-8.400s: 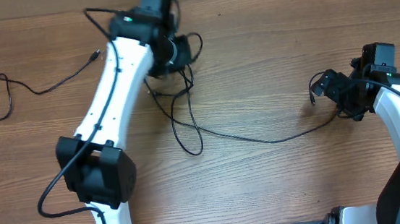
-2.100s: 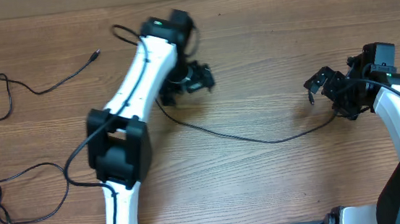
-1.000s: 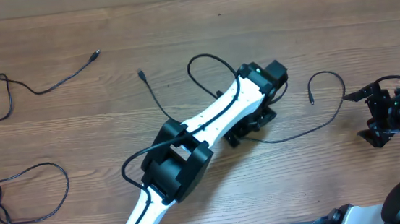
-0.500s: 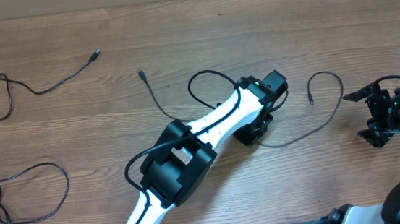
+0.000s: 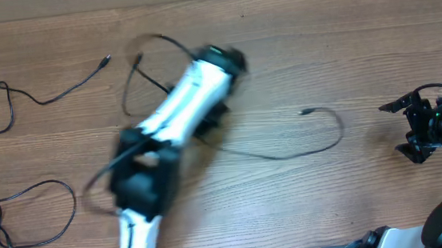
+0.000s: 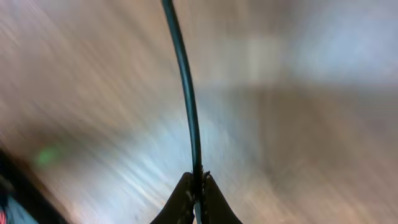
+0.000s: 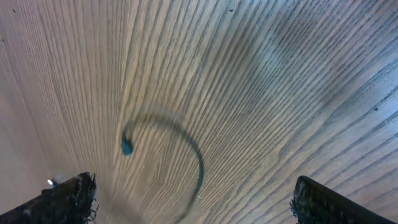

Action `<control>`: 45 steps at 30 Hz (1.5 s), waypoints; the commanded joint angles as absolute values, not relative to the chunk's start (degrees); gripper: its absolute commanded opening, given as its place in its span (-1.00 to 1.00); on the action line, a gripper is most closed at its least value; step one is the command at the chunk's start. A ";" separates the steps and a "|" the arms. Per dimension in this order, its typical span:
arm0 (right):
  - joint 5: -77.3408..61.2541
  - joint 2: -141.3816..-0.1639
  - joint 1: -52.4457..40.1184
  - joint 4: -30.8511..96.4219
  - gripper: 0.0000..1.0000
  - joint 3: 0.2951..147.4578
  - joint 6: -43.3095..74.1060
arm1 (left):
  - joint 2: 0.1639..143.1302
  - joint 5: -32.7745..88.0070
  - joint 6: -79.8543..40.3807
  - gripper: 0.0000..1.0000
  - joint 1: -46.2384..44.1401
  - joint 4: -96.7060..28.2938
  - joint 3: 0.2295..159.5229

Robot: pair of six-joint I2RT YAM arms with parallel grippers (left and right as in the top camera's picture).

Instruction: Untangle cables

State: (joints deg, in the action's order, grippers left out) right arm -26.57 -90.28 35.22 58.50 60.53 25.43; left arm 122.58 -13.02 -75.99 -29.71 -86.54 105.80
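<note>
Black left gripper [image 6: 198,194] jaws are pinching tight on one cable [image 6: 188,106], which is running straight out from the tips. Right gripper [image 7: 193,190] jaws are standing wide apart, holding nothing. The pinched cable is lying curved across the middle of the table [image 5: 342,41], between both arms; other cables [image 5: 10,98] are lying well apart at the left edge

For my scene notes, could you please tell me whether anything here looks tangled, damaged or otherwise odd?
Nothing looks damaged. The one oddity: the left gripper is shut on a thin black cable, which trails across the middle of the table to a hooked end. The other cables at the left edge lie apart from it.
</note>
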 commanded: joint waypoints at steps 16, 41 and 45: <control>-26.20 -90.04 35.31 57.34 1.00 61.84 25.08 | 96.60 28.42 -20.34 -0.92 10.17 -86.35 125.56; -25.54 -90.04 35.31 57.19 1.00 61.80 25.10 | 98.19 23.79 -46.81 -0.91 28.34 -81.19 125.73; -25.54 -90.04 35.31 57.01 1.00 61.08 25.12 | 99.42 16.40 -53.06 -0.91 22.94 -85.12 125.60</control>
